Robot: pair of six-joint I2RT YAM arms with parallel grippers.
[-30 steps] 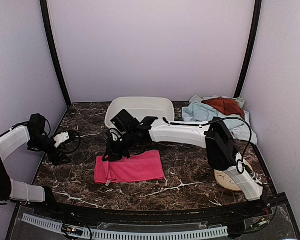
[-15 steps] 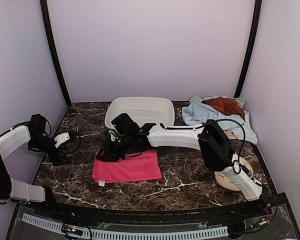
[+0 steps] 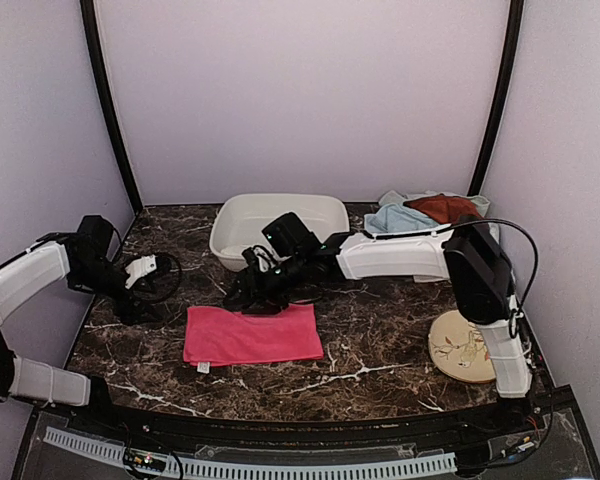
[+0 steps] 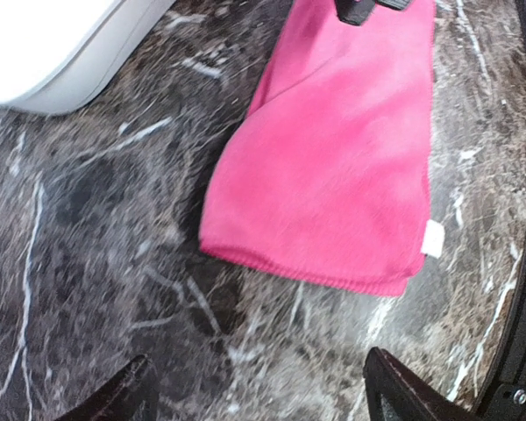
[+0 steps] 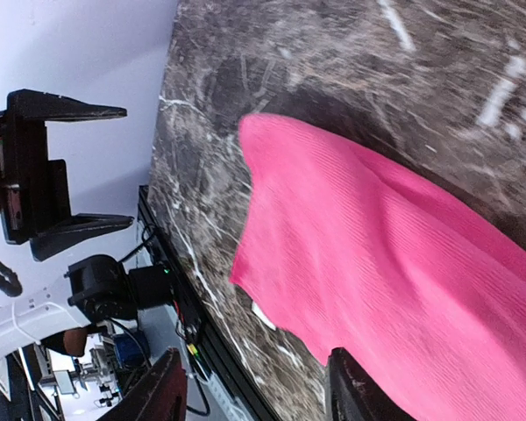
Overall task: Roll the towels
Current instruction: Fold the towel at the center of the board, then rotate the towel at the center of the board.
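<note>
A bright pink towel (image 3: pixel 252 335) lies flat and folded on the marble table (image 3: pixel 380 320), left of centre. It also shows in the left wrist view (image 4: pixel 333 167) and in the right wrist view (image 5: pixel 386 272). My right gripper (image 3: pixel 244 302) hovers over the towel's far edge, open and empty (image 5: pixel 256 396). My left gripper (image 3: pixel 150 280) is open and empty, left of the towel and apart from it (image 4: pixel 259 403). A light blue towel (image 3: pixel 400 222) and a rust-brown towel (image 3: pixel 445 208) lie piled at the back right.
A white plastic basin (image 3: pixel 280 220) stands at the back centre, just behind the right gripper, and shows in the left wrist view (image 4: pixel 53 44). A round beige leaf-patterned disc (image 3: pixel 460 345) lies front right by the right arm's base. Walls close in three sides.
The right gripper has let the pink towel down and drawn back to the right above its far edge. The towel now lies flatter. The left gripper has moved right, nearer the towel.
</note>
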